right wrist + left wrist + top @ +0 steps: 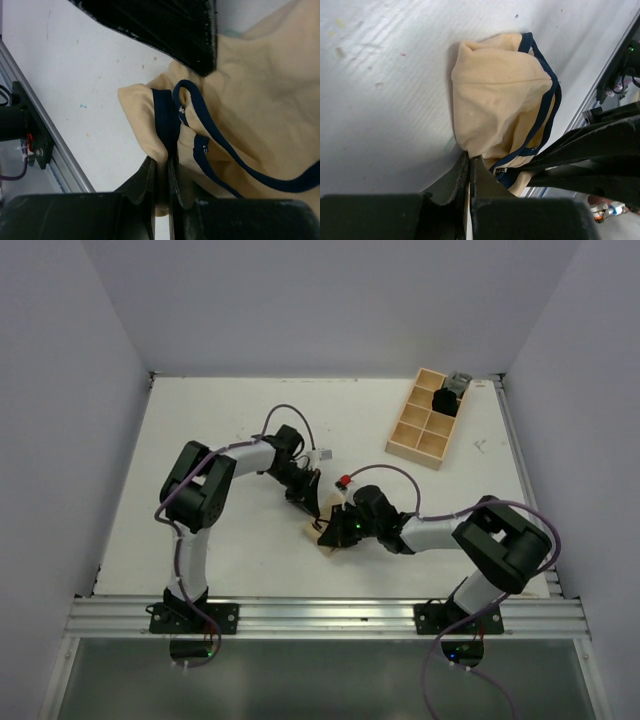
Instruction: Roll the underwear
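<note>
Tan-beige dark-trimmed fabric underwear [495,100] pinched at trim by right gripper [166,165], likely anchored for rolling; left gripper [470,167] pressed together at hem, catch unclear.

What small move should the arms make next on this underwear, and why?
The left end effector and right end effector are both shut on edges of the underwear, which lies bunched, not rolled. So probably lift those edges slightly and turn them over the fabric to start the roll.
</note>
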